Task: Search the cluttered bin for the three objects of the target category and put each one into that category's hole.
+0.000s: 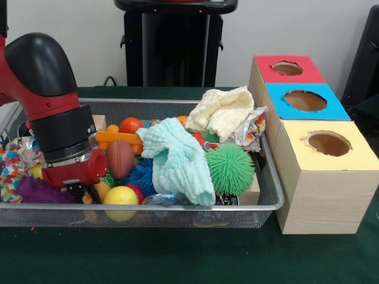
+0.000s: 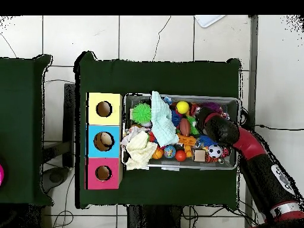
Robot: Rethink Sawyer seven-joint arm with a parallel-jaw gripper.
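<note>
A wire mesh bin [image 1: 177,207] is heaped with toys and cloths. My gripper [image 1: 79,190] is lowered into its left end, beside a brown toy football [image 1: 120,158] and a yellow ball [image 1: 121,196]. The clutter and the red wrist hide its tip, so I cannot tell its state or whether it holds anything. In the overhead view the arm [image 2: 222,127] covers the bin's right part. Three boxes stand beside the bin, with a red-topped hole [image 1: 287,68], a blue-topped hole [image 1: 305,100] and a yellow-topped hole [image 1: 328,143].
A pale teal cloth [image 1: 177,160] and a cream cloth [image 1: 224,109] drape over the pile. A green spiky ball [image 1: 230,168], a blue spiky ball [image 1: 141,174], a red ball [image 1: 131,125], a purple fuzzy toy [image 1: 38,192] and a small soccer ball [image 2: 215,151] lie among them.
</note>
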